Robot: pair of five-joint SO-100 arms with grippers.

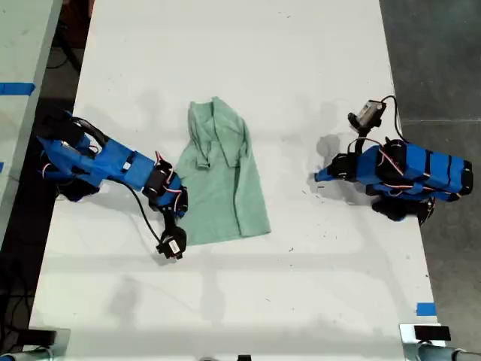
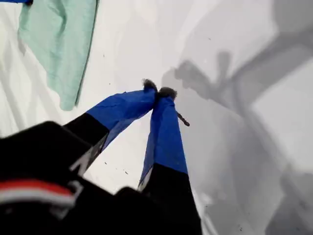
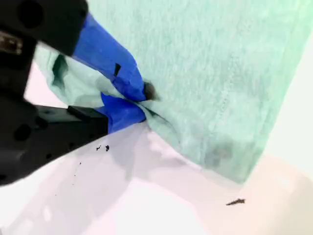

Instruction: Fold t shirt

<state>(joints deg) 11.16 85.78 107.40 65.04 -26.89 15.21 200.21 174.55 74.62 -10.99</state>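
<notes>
T shirt [image 1: 225, 180], pale mint green and creased, lies near the middle of a long white table [image 1: 225, 60], with its upper part bunched and folded over on itself. The table top has some small dark specks on it. Grey floor shows beyond the table at the exterior view's right, and a second pale surface with blue tape [image 1: 16, 88] stands at the exterior view's left. Another bit of blue tape [image 1: 425, 308] sits at the table edge, low on the exterior view's right.

My second gripper [image 3: 142, 100] is at the shirt's lower hem, on the exterior view's left side of the cloth; its blue-taped jaws are clenched on a fold of the fabric near the corner. Its arm [image 1: 105, 165] reaches in from the exterior view's left.

My first gripper [image 2: 157, 91] is well apart from the shirt, over bare table on the exterior view's right. Its two blue tips are pressed together and grasp nothing.

No container is visible on the table.
</notes>
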